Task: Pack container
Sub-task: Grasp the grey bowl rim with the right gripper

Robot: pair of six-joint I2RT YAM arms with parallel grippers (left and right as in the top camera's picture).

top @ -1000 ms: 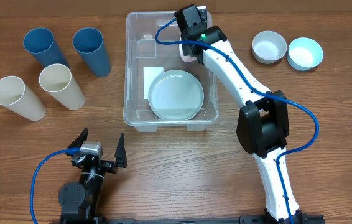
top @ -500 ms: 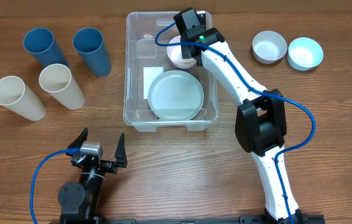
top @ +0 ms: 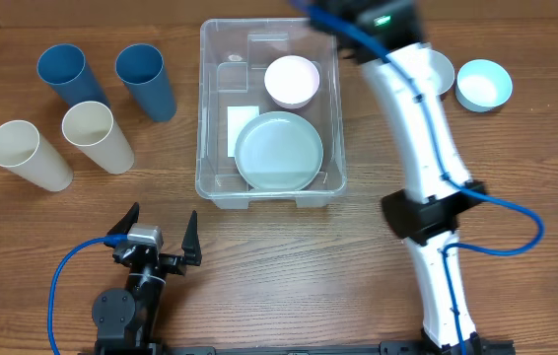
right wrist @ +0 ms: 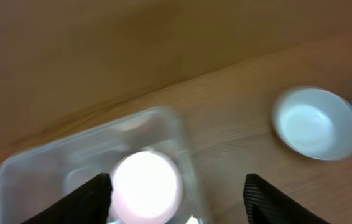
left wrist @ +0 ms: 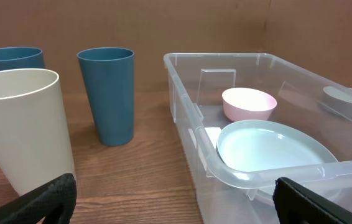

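container [top: 212, 118]: plate [top: 279, 150], pink bowl [top: 291, 81] in
tabletop [top: 289, 256]: two bowls [top: 483, 85], four cups [top: 92, 126] to go
left gripper [top: 161, 222], right gripper [right wrist: 177, 186]: both apart, empty

Motion blur smears the right wrist view, container [right wrist: 51, 155] included; overhead, the right arm [top: 412, 99] half hides the grey bowl [top: 446, 71]

The container [top: 210, 148] is a clear rectangular plastic bin with rounded corners and a rim. It sits upright and lidless at the middle of the bench [top: 259, 266], toward its far edge. A white label [top: 243, 128] shows on its bottom. Inside lie a pale green plate [top: 279, 150] and, behind it, a pink bowl [top: 291, 81].
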